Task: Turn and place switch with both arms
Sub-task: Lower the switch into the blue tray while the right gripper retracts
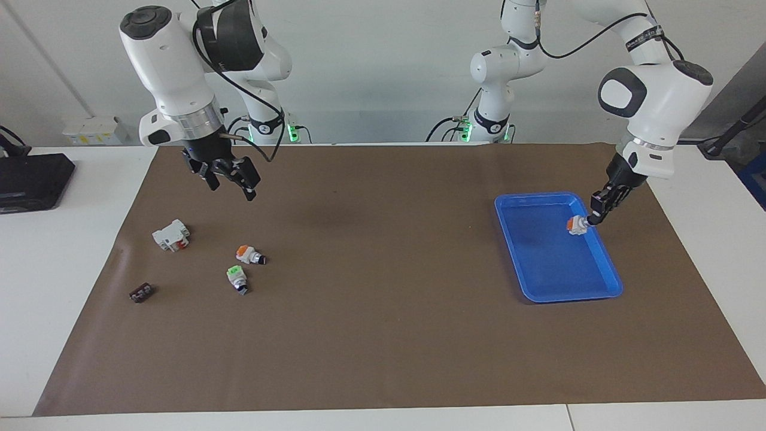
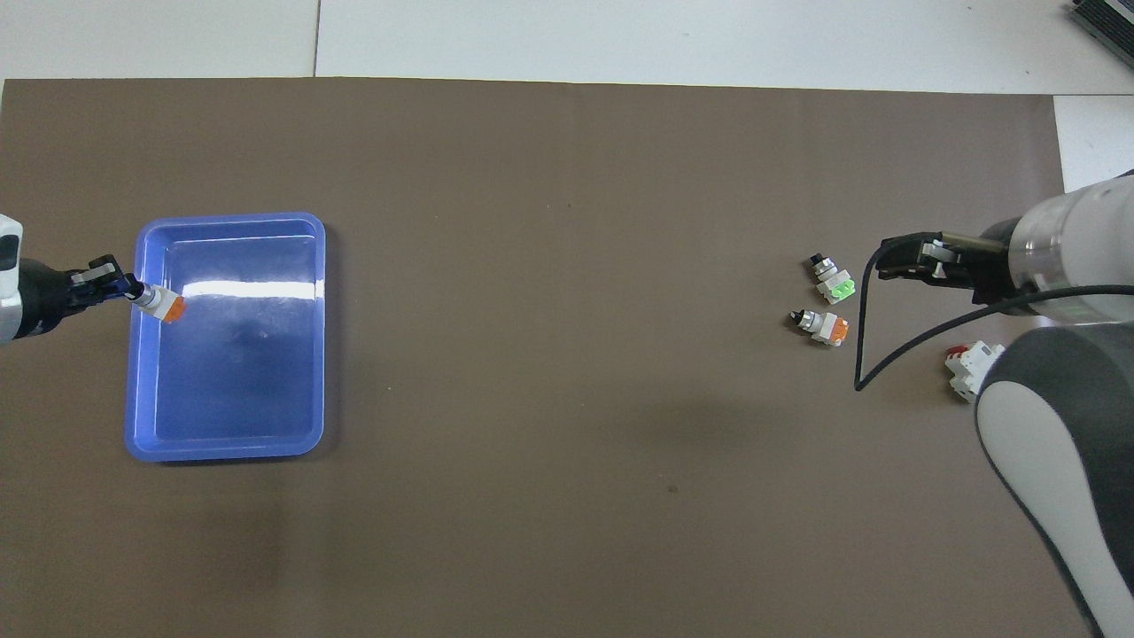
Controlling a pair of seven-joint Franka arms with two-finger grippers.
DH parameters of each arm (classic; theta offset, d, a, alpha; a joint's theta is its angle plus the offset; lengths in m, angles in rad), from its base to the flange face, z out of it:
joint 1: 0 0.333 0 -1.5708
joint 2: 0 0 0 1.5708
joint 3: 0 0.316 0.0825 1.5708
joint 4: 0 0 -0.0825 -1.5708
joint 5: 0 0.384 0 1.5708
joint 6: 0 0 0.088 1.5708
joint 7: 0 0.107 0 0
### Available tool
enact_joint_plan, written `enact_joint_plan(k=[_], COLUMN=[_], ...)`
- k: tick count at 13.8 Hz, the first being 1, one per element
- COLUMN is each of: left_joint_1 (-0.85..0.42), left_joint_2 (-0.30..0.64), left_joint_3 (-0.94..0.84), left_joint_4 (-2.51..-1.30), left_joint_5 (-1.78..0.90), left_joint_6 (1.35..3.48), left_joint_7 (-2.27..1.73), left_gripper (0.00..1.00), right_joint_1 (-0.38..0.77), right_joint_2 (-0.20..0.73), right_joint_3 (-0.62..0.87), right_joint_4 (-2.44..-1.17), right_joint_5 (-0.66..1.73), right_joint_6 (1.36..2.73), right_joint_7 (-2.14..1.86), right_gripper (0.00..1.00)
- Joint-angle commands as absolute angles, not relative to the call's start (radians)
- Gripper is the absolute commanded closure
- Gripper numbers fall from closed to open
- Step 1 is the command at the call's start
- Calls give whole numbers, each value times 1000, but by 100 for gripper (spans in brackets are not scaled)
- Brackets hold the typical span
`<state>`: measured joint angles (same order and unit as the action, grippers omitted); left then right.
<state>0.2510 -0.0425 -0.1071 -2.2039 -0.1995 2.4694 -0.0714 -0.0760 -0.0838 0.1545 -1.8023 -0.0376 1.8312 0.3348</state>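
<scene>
Pinching small white-and-silver orange-ended switch [image 1: 576, 225] over blue plastic tray [image 1: 592, 292], right of facing frame, with left gripper [image 1: 595, 216]; right gripper [image 1: 230, 178], upper left, hung spread.

- Brown mat [image 1: 383, 335] covers the desk [image 1: 72, 269].
- Blue tray [image 1: 604, 293] toward left arm's end.
- Green-ended switch [image 1: 237, 278], stubby orange-ended switch [image 1: 249, 255], white breaker [image 1: 171, 234], small dark block [image 1: 141, 293] toward right arm's end.
</scene>
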Motion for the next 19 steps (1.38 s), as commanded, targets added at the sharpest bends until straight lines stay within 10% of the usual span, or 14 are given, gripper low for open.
enact_joint_plan(k=[1, 6, 15, 17, 19], left_joint_1=[279, 301, 301, 301, 299], left_joint_2=[-61, -63, -77, -75, -63], left_joint_3=[-118, -118, -118, -117, -118], left_joint_4=[-2337, -2402, -2441, -2419, -2352], left_joint_5=[-181, -181, -181, -181, -181], left_joint_6=[2655, 2741, 2724, 2676, 2575], left_joint_7=[24, 172, 250, 258, 256], left_gripper=[100, 100, 97, 55, 41], right_joint_1=[96, 135, 83, 83, 74], right_joint_2=[-106, -5, -44, -43, -12], right_joint_3=[-117, -216, -144, -135, -132], right_joint_4=[-1737, -1505, -1624, -1614, -1553], right_joint_5=[-55, -55, -35, -35, -25], right_joint_6=[1732, 1557, 1580, 1578, 1568], right_joint_7=[200, 98, 106, 87, 92], right_gripper=[0, 0, 0, 0, 0])
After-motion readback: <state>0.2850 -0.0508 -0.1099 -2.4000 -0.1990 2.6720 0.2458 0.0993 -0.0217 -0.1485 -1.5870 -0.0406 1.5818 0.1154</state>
